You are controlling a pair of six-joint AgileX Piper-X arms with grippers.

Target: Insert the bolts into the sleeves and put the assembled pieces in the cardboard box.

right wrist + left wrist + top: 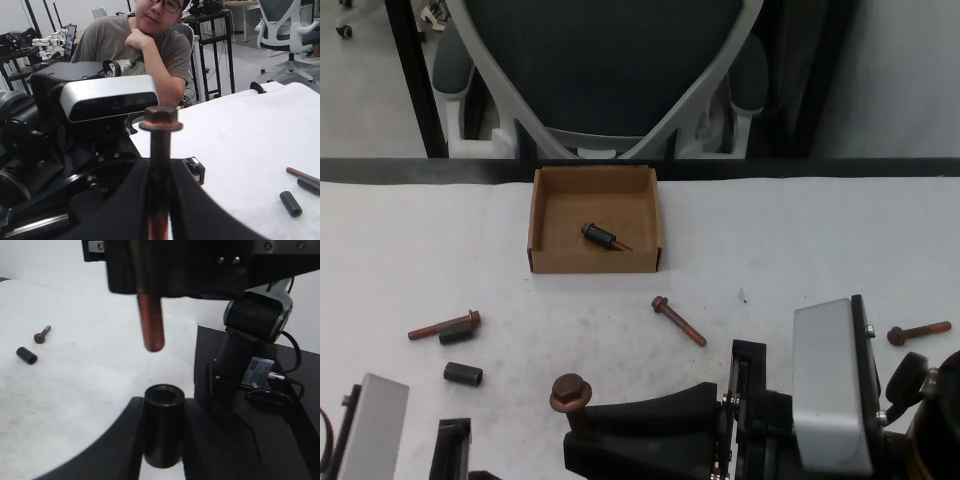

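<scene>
One sleeve [163, 410] stands upright, clamped in the left gripper [163, 437]; just above its mouth, not touching, hangs a bolt [150, 322], pinched by the right gripper [160, 192]. Beyond, the box [590, 262] holds one assembled piece [605, 238]; a loose bolt [918, 331] lies far right on the bench [800, 240].

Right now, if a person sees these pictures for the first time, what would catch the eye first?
A copper-coloured bolt hangs thread-down just above the open mouth of a black sleeve, not yet touching it. The right gripper holds the bolt below its hexagonal head, and the left gripper holds the sleeve upright. Farther back, the cardboard box already contains one assembled piece.
</scene>
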